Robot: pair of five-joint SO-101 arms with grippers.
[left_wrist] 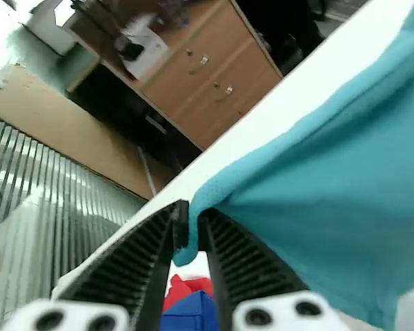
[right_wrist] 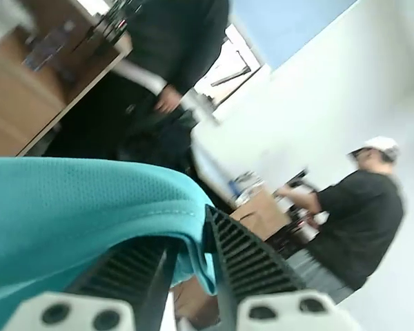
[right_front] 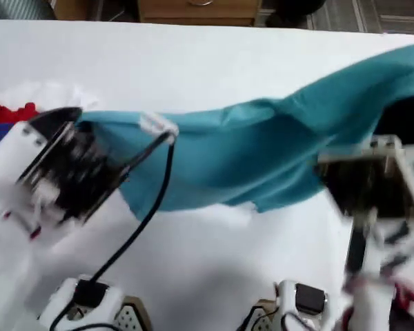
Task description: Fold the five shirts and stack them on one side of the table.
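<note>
High view: you hold the teal shirt [right_front: 248, 152] stretched over the table [right_front: 193, 62], left gripper [left_wrist: 190, 222] and right gripper [right_wrist: 193, 238] each clamped on its edge.

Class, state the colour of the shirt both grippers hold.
The shirt is plain teal, best seen in the high view.

Wooden drawer cabinet [left_wrist: 200, 76], tan board [left_wrist: 48, 117] beside a ribbed grey panel [left_wrist: 41, 200].

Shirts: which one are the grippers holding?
The teal shirt, pinched by the left gripper and right gripper, stretched between them. The red shirt and blue shirt lie at the edge of the table.
</note>
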